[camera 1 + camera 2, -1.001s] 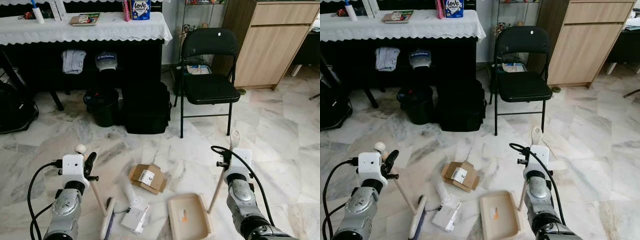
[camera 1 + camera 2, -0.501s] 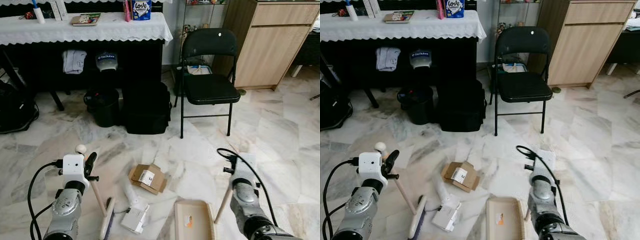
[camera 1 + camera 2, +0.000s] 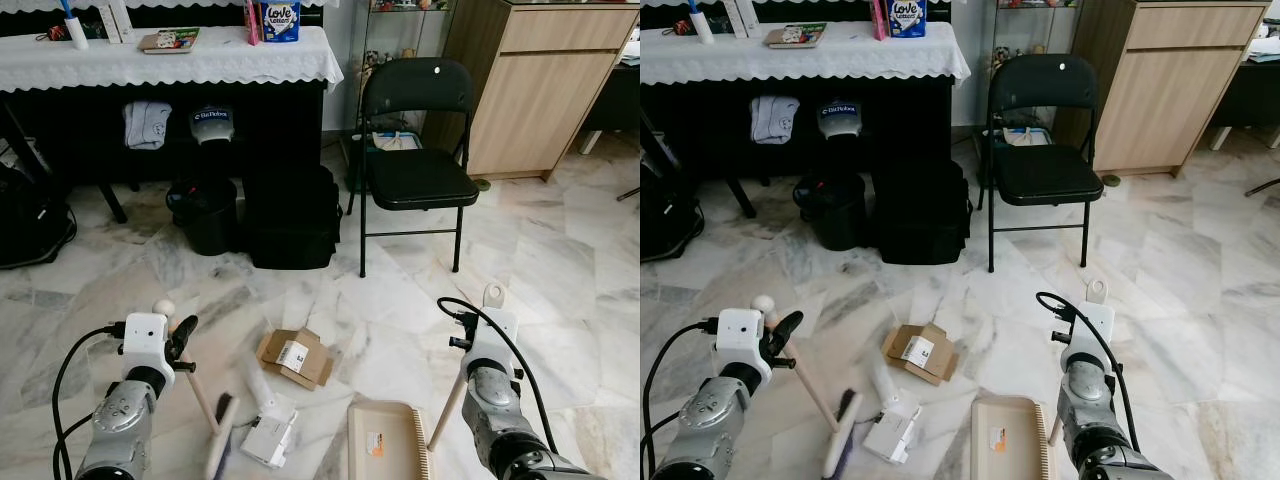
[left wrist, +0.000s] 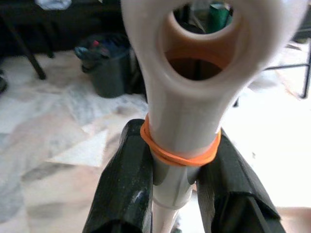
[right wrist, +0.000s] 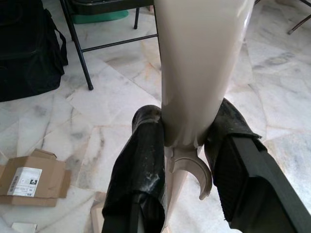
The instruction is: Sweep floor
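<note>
My left gripper (image 4: 177, 180) is shut on the pale handle (image 4: 184, 97) of a brush, just below an orange band. Its brush head (image 3: 220, 450) rests on the marble floor at the lower left. My right gripper (image 5: 187, 145) is shut on the beige handle (image 3: 447, 400) of a dustpan (image 3: 385, 445), which lies flat on the floor between the arms. Litter lies between brush and dustpan: a flattened cardboard box (image 3: 295, 356), a white tube (image 3: 262, 385) and a white packet (image 3: 265, 438).
A black folding chair (image 3: 418, 150) stands ahead to the right, with a wooden cabinet (image 3: 530, 90) behind it. Under the cloth-covered table (image 3: 170, 60) sit a black bin (image 3: 208, 212) and a black bag (image 3: 292, 215). Another dark bag (image 3: 30, 215) lies far left.
The right gripper has drawn the dustpan to the right and nearer to me. The left gripper has dropped a little, and the brush head has shifted slightly with it.
</note>
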